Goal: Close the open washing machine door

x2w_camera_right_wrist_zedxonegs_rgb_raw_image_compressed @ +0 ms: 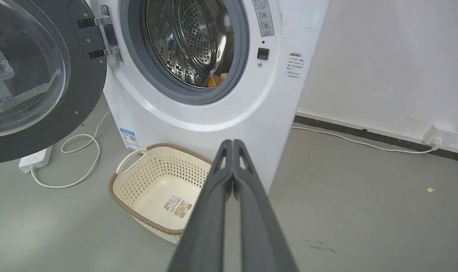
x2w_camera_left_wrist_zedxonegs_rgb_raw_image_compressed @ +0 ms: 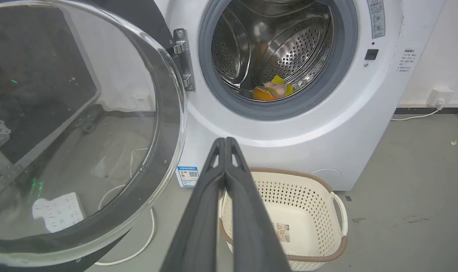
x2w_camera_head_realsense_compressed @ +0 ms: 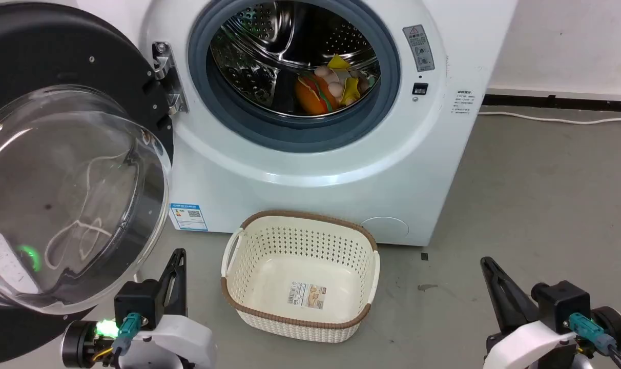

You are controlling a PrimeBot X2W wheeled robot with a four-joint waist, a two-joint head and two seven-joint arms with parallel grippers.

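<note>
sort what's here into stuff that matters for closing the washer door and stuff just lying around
For the job:
- door, swung wide open
- washing machine
- left gripper, shut, the one nearer the door

Lying about:
- basket in front of the machine
- colourful things in the drum
- power strip and cable

The washing machine door (x2w_camera_head_realsense_compressed: 69, 169) stands wide open just above the left pincer (x2w_camera_head_realsense_compressed: 179, 258); a cream basket (x2w_camera_head_realsense_compressed: 295, 328) sits between it and the right pincer (x2w_camera_head_realsense_compressed: 487, 264), before the washing machine (x2w_camera_head_realsense_compressed: 310, 169).
</note>
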